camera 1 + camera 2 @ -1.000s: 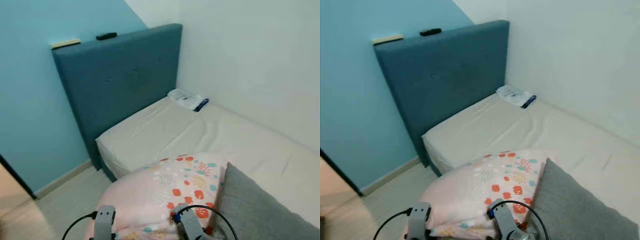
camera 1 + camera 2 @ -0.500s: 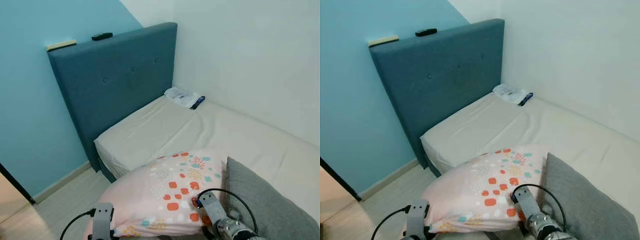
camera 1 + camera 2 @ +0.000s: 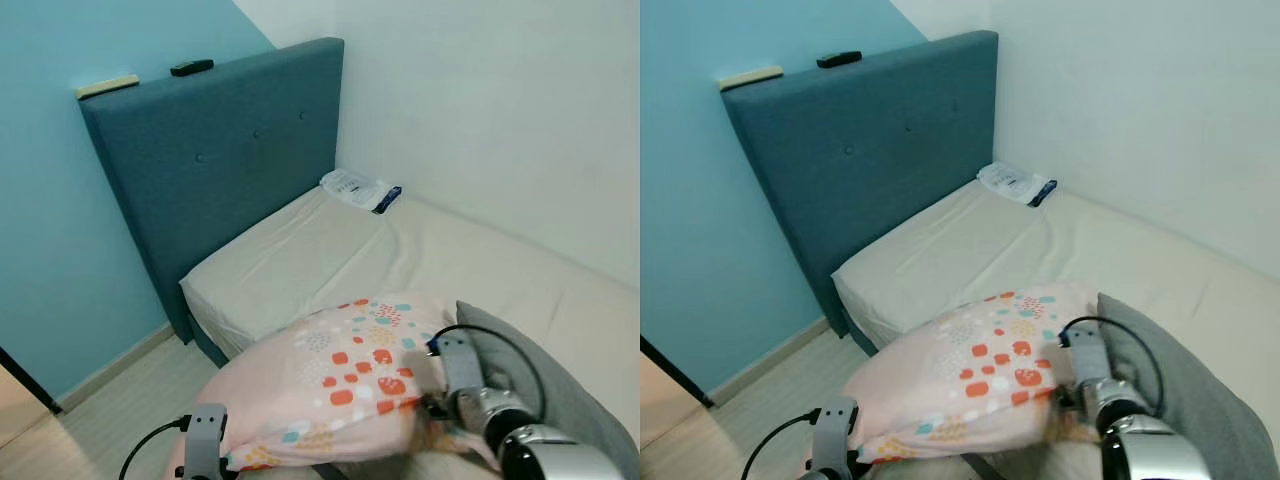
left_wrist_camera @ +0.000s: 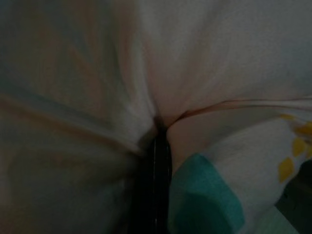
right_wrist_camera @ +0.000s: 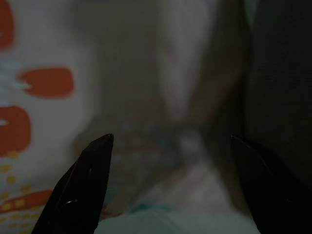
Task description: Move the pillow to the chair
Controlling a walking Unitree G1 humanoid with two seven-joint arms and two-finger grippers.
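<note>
A bedroom in a home: a bed (image 3: 330, 250) with a bare cream mattress and a tall blue padded headboard (image 3: 215, 165) stands in the corner, between a blue wall (image 3: 60, 240) and a white wall (image 3: 500, 110), with pillows (image 3: 345, 375) lying on it

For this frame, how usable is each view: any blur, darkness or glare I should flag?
Both eye views are evenly lit and sharp, without glare; the patterned pillow, blue headboard and mattress read clearly. The left wrist view is dark and soft, pressed close to pillow fabric around a black finger. The right wrist view is dim and out of focus, though the right gripper shows its fingers spread.
</note>
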